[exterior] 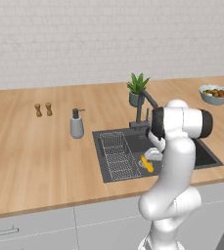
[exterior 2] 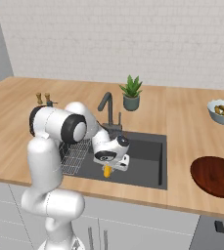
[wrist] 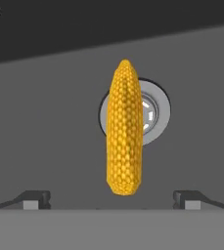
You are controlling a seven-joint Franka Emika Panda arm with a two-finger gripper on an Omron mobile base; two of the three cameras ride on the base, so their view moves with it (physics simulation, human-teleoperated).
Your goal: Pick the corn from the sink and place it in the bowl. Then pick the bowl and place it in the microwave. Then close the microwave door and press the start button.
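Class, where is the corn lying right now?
The corn lies on the sink floor across the round drain, directly under the open gripper.

Kitchen: wooden counter (exterior: 35, 151), sink (exterior: 206, 157), faucet (exterior 2: 107, 108).

The corn (wrist: 124, 128) is coloured yellow-orange, patterned with fine rows of kernels. The sink (wrist: 45, 146) is dark grey, and its drain (wrist: 155, 113) is ringed in pale steel. A light wood grain is shown on the surface (exterior: 35, 151). The bowl (exterior 2: 215, 176) is glossy reddish-brown with a darker rim. A green plant (exterior 2: 131, 88) is set in a grey-green pot. The wall (exterior 2: 133, 39) is patterned in white brick.
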